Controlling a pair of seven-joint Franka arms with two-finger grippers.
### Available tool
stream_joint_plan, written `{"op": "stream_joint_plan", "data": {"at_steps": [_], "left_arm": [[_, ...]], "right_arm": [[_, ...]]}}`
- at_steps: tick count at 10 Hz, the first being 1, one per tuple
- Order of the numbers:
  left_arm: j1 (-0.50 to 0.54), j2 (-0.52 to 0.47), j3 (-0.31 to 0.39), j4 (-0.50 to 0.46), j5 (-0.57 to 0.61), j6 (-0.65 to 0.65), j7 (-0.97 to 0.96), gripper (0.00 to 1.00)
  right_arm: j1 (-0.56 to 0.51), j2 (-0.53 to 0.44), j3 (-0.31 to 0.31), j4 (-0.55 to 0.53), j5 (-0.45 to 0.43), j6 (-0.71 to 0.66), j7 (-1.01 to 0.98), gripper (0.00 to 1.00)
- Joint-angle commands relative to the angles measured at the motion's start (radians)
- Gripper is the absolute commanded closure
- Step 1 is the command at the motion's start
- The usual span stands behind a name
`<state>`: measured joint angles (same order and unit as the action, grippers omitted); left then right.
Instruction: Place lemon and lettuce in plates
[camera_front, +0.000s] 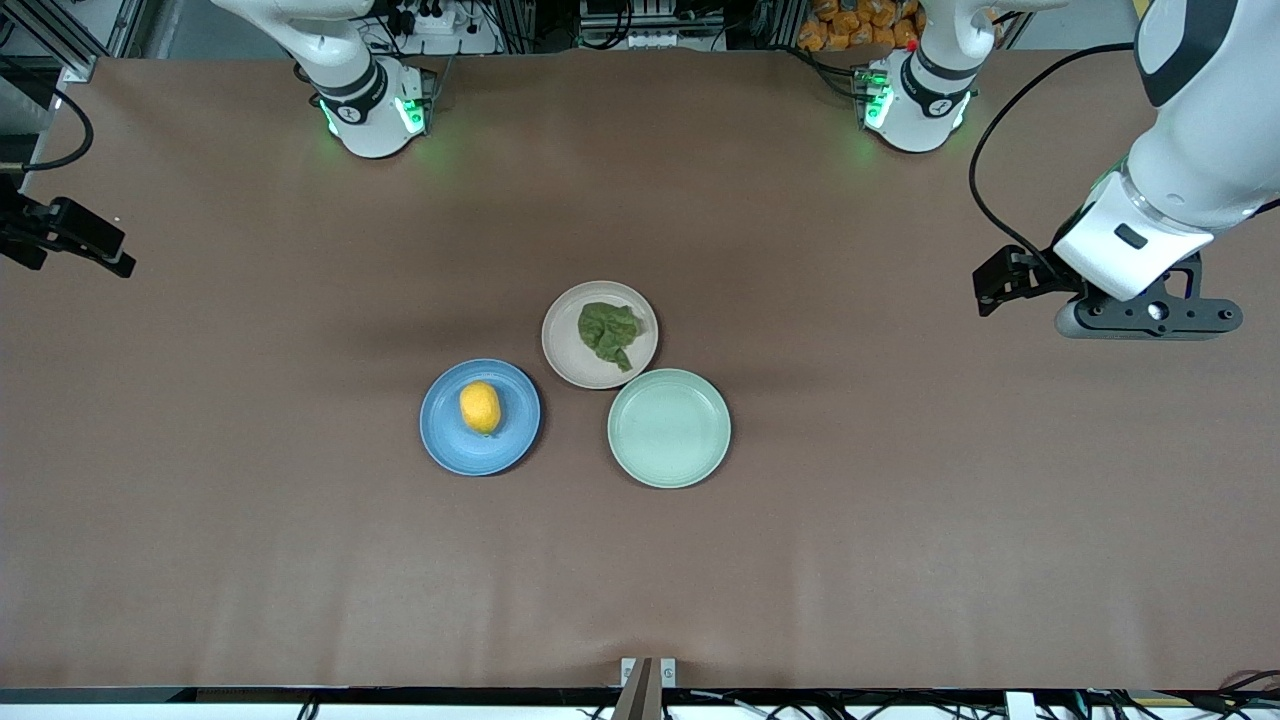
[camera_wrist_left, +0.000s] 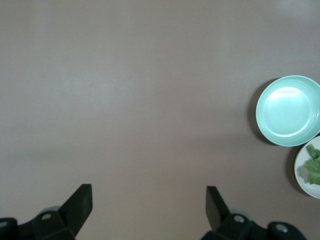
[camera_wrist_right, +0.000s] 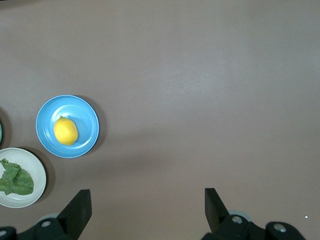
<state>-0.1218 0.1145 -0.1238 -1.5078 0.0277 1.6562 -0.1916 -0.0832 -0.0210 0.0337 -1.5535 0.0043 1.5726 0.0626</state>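
Note:
The yellow lemon (camera_front: 480, 407) lies in the blue plate (camera_front: 440, 440) near the table's middle. The wrinkly green lettuce (camera_front: 608, 332) rests in the beige plate (camera_front: 565, 355), which stands a little farther from the front camera. My left gripper (camera_wrist_left: 149, 200) hangs open and empty over bare table at the left arm's end, well away from the plates. My right gripper (camera_wrist_right: 147, 202) is open and empty too, over bare table at the right arm's end. From there the right wrist view takes in the lemon (camera_wrist_right: 65, 131) and the lettuce (camera_wrist_right: 15, 180).
An empty pale mint-green plate (camera_front: 668, 428) touches the beige plate on the side nearer the front camera, toward the left arm's end. The brown table (camera_front: 900, 560) stretches wide around all three plates. Both arm bases stand along the table's edge farthest from the camera.

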Motion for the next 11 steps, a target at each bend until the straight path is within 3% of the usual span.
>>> {"op": "stream_joint_plan", "data": {"at_steps": [1, 11], "left_arm": [[-0.007, 0.001, 0.001, 0.008, 0.011, -0.010, 0.003, 0.00], [0.002, 0.001, 0.000, 0.012, 0.009, -0.003, 0.006, 0.00]], "right_arm": [[-0.010, 0.006, 0.008, 0.016, 0.006, -0.014, 0.003, 0.00], [-0.010, 0.006, 0.008, 0.016, 0.005, -0.014, 0.003, 0.00]]}}
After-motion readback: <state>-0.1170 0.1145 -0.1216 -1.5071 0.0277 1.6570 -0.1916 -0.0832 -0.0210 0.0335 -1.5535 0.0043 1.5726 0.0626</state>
